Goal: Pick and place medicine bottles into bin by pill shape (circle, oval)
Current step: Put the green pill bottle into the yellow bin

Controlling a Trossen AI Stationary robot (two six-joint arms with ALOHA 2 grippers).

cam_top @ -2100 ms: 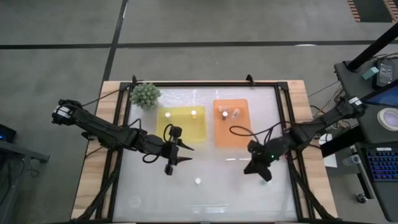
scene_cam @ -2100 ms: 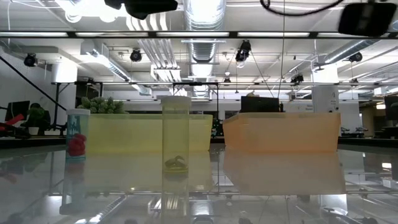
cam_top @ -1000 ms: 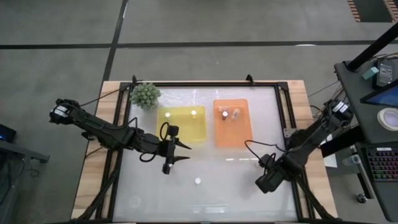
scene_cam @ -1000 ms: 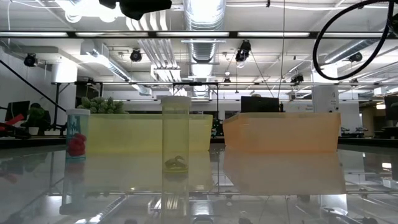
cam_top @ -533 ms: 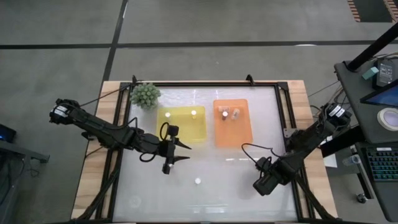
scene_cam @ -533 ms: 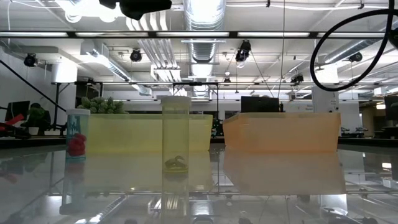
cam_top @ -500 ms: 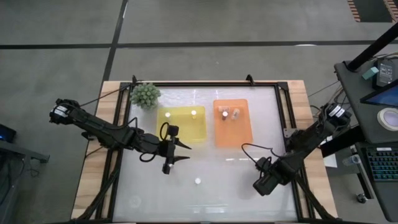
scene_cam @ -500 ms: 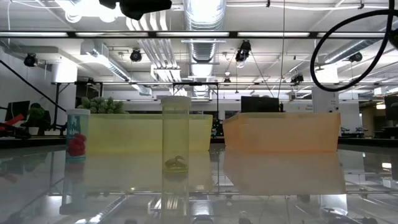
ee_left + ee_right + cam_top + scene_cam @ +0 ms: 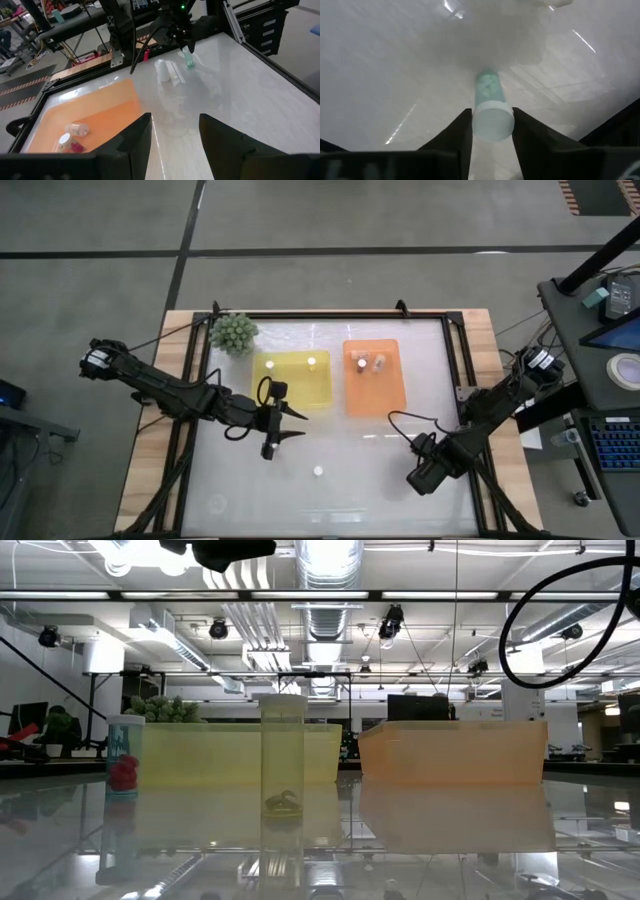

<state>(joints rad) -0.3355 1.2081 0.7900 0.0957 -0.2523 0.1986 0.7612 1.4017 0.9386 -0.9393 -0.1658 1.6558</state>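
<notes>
Right gripper (image 9: 418, 480) sits low at about 5 o'clock on the table (image 9: 370, 500); the high view hides what is between its fingers. Right wrist view fills that in: its fingers (image 9: 456, 135) are on either side of a bottle (image 9: 491, 114) with a white cap and pale green pills, standing upright on the white surface. Left wrist view shows the same bottle (image 9: 188, 58) under the far arm, with another bottle (image 9: 162, 70) beside it.

Left gripper (image 9: 268, 452) hovers near centre, just off the yellow bin's (image 9: 290, 385) 6 o'clock edge, fingers (image 9: 132, 145) apart and empty.

High view: two bottles (image 9: 311, 362) in the yellow bin, bottles (image 9: 362, 363) at the 12 o'clock end of the orange bin (image 9: 372, 395), a loose one (image 9: 318, 472) at 6 o'clock. Green plant (image 9: 233, 332) at 10 o'clock.

The low view shows contents too: the nearest bottle (image 9: 282, 785) holds something greenish, another (image 9: 124, 756) at 9 o'clock holds red.
</notes>
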